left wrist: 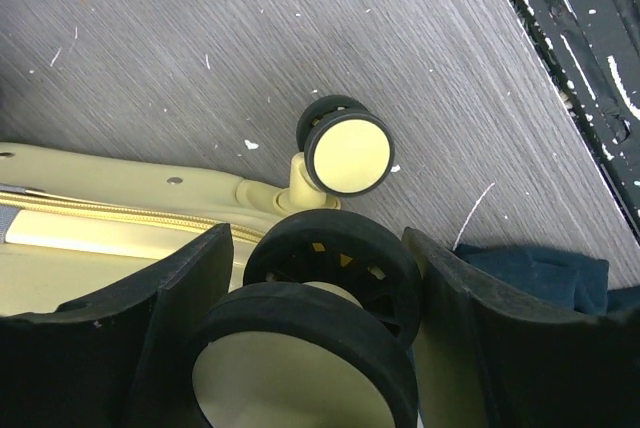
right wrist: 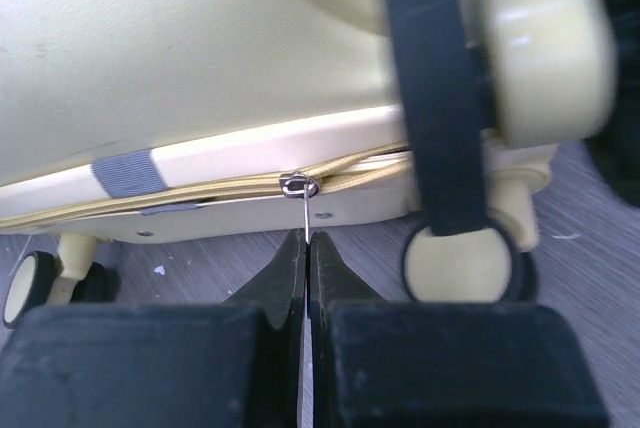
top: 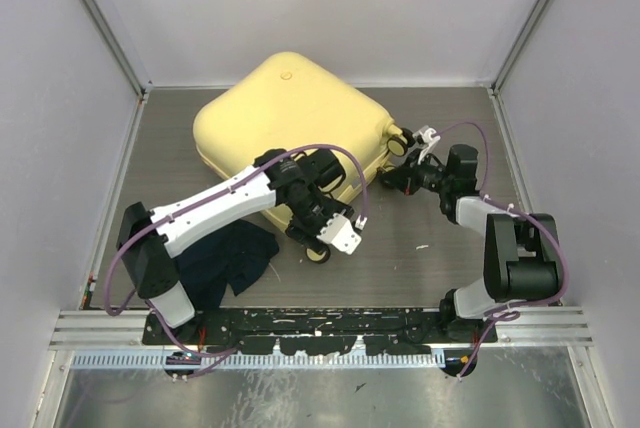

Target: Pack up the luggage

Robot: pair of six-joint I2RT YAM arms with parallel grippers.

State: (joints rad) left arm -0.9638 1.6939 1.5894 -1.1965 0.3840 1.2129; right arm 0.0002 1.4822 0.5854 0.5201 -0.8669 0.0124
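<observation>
Apparently zipping the pale-yellow suitcase (top: pixel 290 108), flat at the far middle of the table (top: pixel 430 268)
Pinches the zipper pull (right wrist: pixel 299 186) tight with the right gripper (right wrist: pixel 307 246), probably for dragging it along the seam; straddles a black caster wheel (left wrist: pixel 335 263) with the left gripper (left wrist: pixel 315 248) half-wide, contact not possible to tell, likely for stopping the case from sliding; dark garment (top: pixel 235 258) outside, near the left arm

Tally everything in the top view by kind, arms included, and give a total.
Suitcase: 1
Dark blue cloth heap: 1
Robot arms (left arm, right arm): 2
Total: 4
</observation>
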